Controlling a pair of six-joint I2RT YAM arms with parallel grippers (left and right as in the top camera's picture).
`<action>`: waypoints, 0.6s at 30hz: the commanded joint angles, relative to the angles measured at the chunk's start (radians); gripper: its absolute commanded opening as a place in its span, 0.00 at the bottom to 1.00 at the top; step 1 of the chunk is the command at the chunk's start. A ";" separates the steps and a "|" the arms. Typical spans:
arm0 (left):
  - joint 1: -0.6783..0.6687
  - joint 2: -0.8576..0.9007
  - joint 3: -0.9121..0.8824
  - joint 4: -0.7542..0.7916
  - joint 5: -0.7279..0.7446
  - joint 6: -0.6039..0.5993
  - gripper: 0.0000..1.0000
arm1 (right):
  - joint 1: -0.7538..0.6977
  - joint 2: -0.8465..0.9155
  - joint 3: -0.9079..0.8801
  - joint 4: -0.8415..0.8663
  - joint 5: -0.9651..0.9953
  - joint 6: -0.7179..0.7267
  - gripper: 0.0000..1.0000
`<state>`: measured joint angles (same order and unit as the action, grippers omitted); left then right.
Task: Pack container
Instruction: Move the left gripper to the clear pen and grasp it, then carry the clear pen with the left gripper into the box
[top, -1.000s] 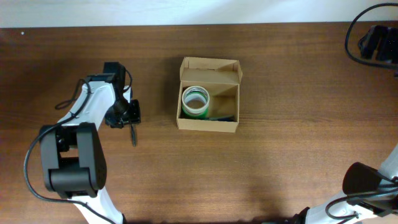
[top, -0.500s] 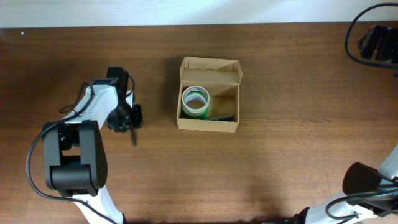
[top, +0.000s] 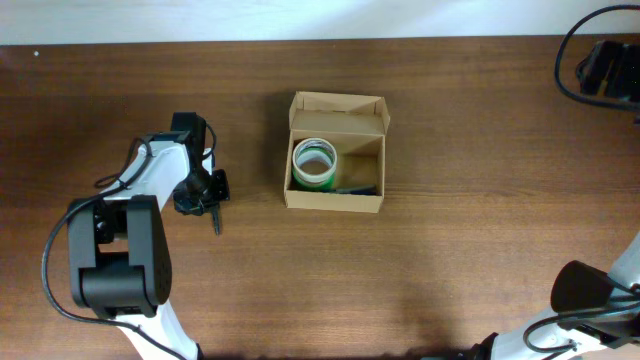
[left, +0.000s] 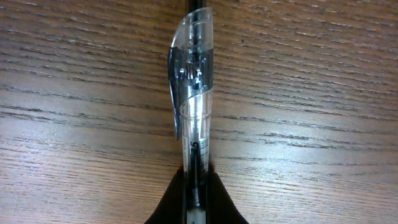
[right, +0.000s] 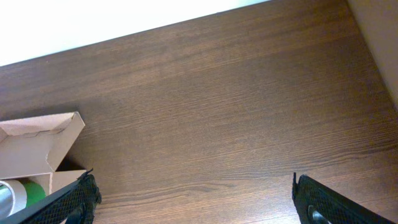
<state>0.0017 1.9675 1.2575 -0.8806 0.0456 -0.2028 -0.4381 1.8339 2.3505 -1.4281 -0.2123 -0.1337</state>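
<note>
The container (top: 335, 198) is a small tan cardboard box at the table's middle, its lid flap open toward the far side. It holds a green and white tape roll (top: 314, 162) and a dark item beside the roll. The box's corner shows in the right wrist view (right: 38, 144). A clear pen (top: 215, 220) with a dark core lies on the wood left of the box. My left gripper (top: 205, 192) is shut on the pen's end (left: 194, 112). My right gripper (right: 196, 202) is open and empty, high over the table's far right.
The brown wooden table (top: 480, 220) ends at a white wall at the far side. The right arm's body and cable (top: 605, 65) sit at the far right corner. The left arm's base (top: 115, 265) stands at the near left.
My left gripper has slid a little toward the near side, along the pen. The pen, box and right arm have stayed put.
</note>
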 joint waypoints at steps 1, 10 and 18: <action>-0.001 0.014 0.017 -0.008 0.044 0.079 0.02 | -0.001 0.002 0.004 0.003 -0.013 0.005 0.99; -0.039 -0.140 0.540 -0.295 0.071 0.579 0.02 | -0.001 0.002 0.004 0.003 -0.013 0.005 0.99; -0.258 -0.252 0.828 -0.354 0.071 1.093 0.02 | -0.001 0.002 0.004 0.003 -0.013 0.005 0.99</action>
<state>-0.1627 1.7550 2.0579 -1.2163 0.0990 0.5613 -0.4381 1.8339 2.3505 -1.4281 -0.2123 -0.1337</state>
